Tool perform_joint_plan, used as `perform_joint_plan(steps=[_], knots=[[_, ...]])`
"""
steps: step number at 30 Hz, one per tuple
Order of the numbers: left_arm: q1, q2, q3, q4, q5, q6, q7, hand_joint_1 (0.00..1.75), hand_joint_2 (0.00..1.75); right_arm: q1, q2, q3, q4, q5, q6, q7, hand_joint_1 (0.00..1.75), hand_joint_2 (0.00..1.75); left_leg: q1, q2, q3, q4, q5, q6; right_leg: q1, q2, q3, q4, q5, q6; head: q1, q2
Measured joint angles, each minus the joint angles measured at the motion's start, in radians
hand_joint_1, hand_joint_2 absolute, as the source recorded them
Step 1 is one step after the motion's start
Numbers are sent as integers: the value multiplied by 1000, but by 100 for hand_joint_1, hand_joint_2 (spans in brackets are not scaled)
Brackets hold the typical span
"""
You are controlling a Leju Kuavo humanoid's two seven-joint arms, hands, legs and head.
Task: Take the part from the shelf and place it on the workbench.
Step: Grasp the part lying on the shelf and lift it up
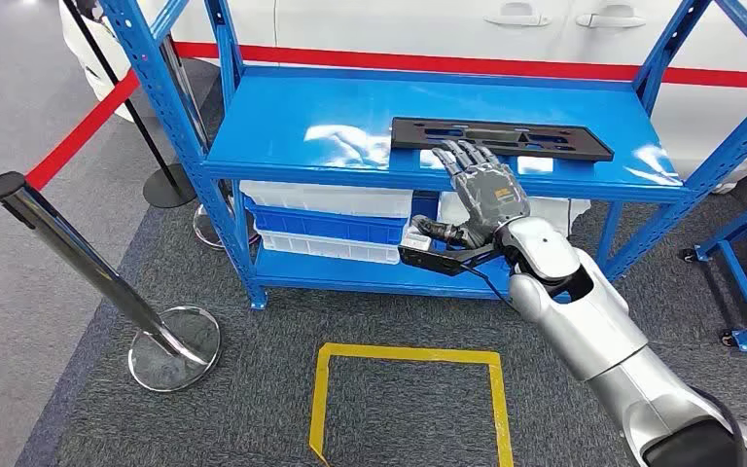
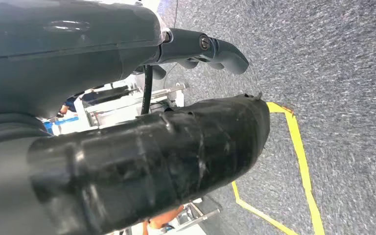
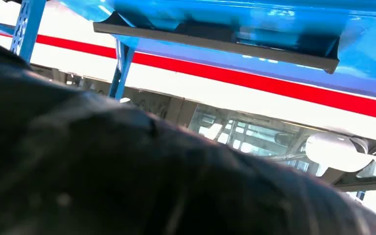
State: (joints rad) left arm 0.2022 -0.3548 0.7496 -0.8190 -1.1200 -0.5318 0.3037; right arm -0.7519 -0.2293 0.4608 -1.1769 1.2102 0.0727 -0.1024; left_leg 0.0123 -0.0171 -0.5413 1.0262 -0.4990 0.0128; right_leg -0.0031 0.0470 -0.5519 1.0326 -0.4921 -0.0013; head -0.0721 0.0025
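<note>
- The right hand [image 1: 486, 185] reaches over the front edge of the blue shelf [image 1: 282, 136], its fingers [image 1: 462, 154] stretched out flat and slightly apart, gripping nothing.
- The fingertips lie at the near edge of the long black part [image 1: 501, 137], which rests flat on the shelf top; real contact cannot be told.
- The left hand [image 2: 196, 49] hangs over grey carpet [image 2: 342, 58], fingers stretched out; it is open.

Flat black part [image 1: 502, 137] on blue shelf [image 1: 302, 136]

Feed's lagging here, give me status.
Right hand open, fingertips at the long flat black plastic part. Part flat on blue metal shelf. Left hand hanging, empty.
</note>
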Motion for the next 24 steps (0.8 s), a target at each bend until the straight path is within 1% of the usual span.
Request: perform_joint_plan(steps=[14, 18, 24], knots=[[9, 0, -26, -8, 23, 0, 7, 0, 0, -7, 28, 0, 17, 5, 9, -6, 0, 0, 0, 0, 0, 0, 0, 0, 0, 0, 0, 0, 0, 0, 0, 0], [11, -1, -31, -10, 31, 1, 8, 0, 0, -11, 31, 0, 25, 13, 11, -9, 0, 175, 0, 0, 0, 0, 0, 0, 0, 0, 0, 0, 0, 0, 0, 0], [15, -2, -37, -15, 37, 1, 8, 0, 0, -16, 36, 0, 40, 18, 14, -10, 0, 175, 0, 0, 0, 0, 0, 0, 0, 0, 0, 0, 0, 0, 0, 0]])
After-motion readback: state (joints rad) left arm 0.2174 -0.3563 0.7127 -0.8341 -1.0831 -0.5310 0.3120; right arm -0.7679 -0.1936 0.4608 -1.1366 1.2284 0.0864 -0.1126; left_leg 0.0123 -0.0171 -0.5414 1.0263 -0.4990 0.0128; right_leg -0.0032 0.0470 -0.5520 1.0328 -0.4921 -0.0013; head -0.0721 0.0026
